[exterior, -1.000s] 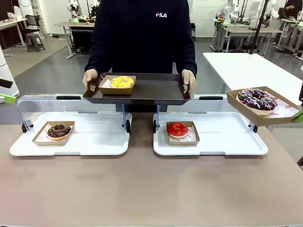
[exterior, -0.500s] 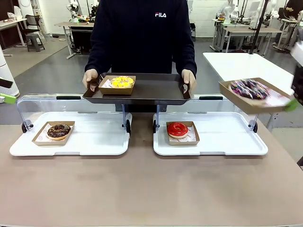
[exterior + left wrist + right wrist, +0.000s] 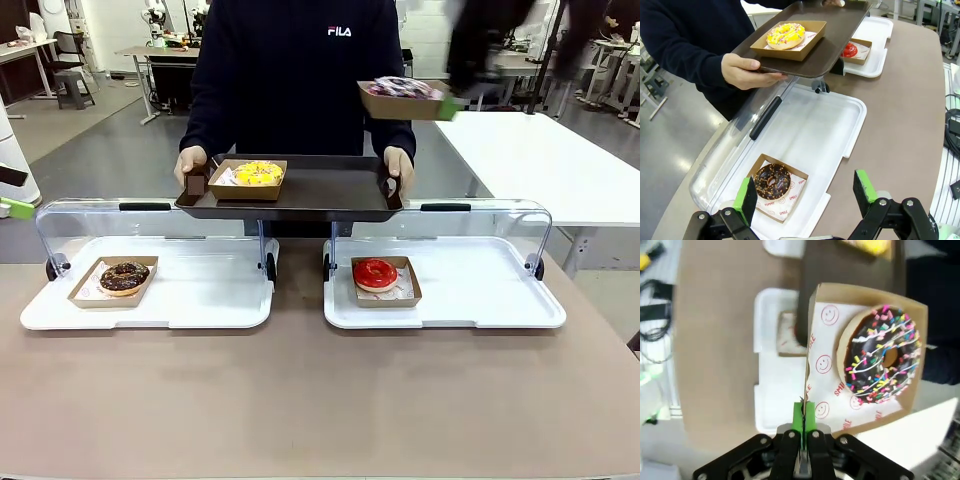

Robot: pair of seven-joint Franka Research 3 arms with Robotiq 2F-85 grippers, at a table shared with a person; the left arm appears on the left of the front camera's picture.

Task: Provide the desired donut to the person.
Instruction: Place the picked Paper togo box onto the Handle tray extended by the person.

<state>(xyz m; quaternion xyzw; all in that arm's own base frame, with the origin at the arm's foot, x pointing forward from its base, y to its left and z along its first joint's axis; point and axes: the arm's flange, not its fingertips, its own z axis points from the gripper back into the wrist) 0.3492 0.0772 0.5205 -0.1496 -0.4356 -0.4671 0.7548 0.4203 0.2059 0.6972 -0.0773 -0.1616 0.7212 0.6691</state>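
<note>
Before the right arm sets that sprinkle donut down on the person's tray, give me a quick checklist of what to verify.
1. Right pincer shut on the sprinkle donut box wall: ok.
2. Sprinkle donut seated in its box: ok.
3. Brown tray held level in the person's hands: ok.
4. Bare tray space beside the yellow donut box: ok.
5. Box directly over that space: cannot tell, front view is blurred.
6. Left pincer open, away from the tray: ok.
</note>
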